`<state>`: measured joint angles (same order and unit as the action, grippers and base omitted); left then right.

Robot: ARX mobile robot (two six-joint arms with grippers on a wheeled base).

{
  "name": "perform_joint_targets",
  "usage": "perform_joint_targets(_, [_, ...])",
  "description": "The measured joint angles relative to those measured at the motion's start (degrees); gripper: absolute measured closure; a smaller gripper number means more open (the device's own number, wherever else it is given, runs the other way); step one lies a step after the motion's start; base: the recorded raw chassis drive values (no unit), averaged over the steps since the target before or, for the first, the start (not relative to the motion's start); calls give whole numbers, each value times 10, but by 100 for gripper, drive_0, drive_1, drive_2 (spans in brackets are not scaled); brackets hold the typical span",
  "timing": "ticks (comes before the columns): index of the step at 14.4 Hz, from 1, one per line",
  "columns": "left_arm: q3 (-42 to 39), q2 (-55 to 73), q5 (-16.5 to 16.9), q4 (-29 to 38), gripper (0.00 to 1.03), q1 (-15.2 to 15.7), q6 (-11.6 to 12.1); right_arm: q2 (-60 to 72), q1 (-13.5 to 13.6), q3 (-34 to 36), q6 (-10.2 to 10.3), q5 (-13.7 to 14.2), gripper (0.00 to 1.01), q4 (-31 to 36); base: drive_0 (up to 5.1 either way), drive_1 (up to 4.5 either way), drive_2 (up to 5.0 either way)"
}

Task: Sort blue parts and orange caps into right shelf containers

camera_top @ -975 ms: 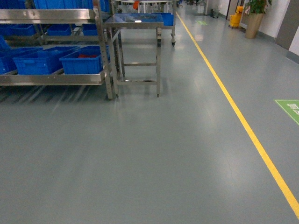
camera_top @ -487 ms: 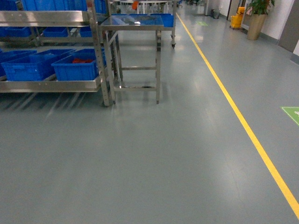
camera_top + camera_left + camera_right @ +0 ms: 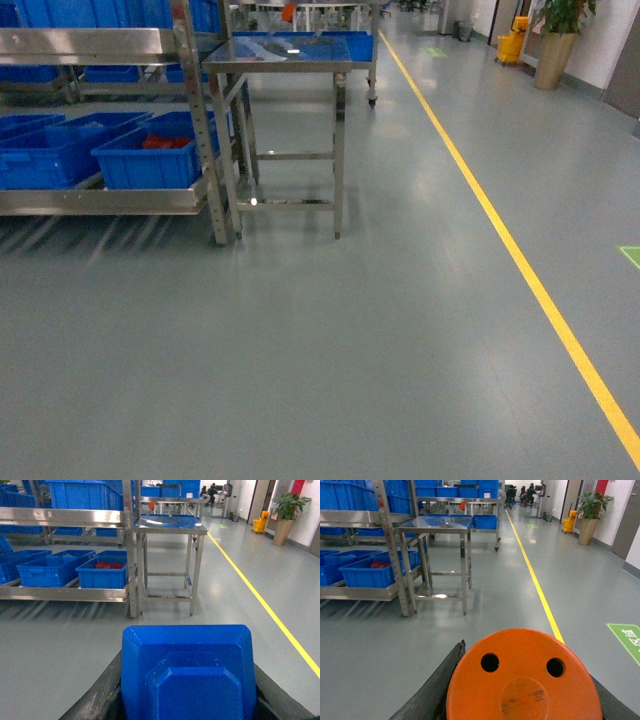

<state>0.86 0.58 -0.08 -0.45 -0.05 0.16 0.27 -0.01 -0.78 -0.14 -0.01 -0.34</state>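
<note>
Ahead and to the left of both grippers stands the shelf (image 3: pixel 110 45), its lower level carrying three blue bins (image 3: pixel 150 160) in the head view. The left gripper (image 3: pixel 187 700) is clamped on one blue part (image 3: pixel 187 672); the right gripper (image 3: pixel 522 700) grips one orange cap (image 3: pixel 522 677).

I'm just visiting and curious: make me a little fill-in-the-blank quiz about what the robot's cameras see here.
1. The left claw carries a part coloured ____.
2. The cap in the right claw is coloured ____.
3. The stripe painted along the floor is ____.
4. The bin at the shelf end beside the steel table holds pieces coloured ____.

Missing words: blue; orange; yellow; red
</note>
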Motion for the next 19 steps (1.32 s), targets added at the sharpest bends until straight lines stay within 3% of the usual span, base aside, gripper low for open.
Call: perform_joint_targets(19, [0, 0, 0, 1, 60, 0, 0, 0, 0, 0, 0, 0, 57, 0, 1, 423, -420])
